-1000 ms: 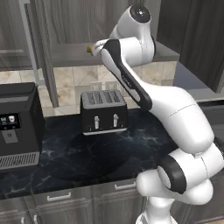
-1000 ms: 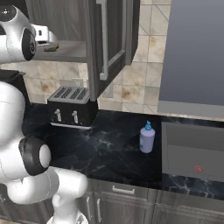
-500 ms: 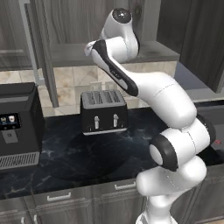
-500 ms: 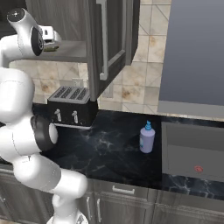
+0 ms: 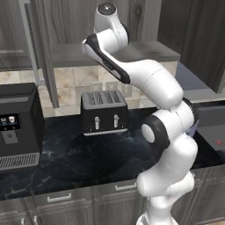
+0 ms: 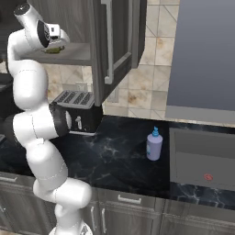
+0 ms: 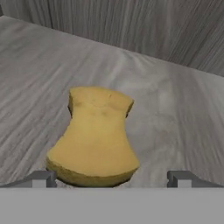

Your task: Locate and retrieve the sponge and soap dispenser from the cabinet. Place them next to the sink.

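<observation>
On the cabinet (image 6: 117,41) shelf: one sponge (image 7: 92,138), lying flat.
End effector (image 7: 111,178) open, one fingertip either side of it; one soap dispenser (image 6: 154,143) upright on bench (image 6: 119,156) beside one sink (image 6: 202,158).

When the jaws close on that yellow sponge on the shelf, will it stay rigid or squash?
The sponge looks soft and porous, so it will probably squash. Small, so likely light. It lies flat on the cabinet shelf and seems unlikely to roll.

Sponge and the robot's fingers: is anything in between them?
No. In the hand view the sponge lies on the bare cabinet shelf right ahead of the open gripper, its near end between the two fingertips; nothing stands between them.
</observation>
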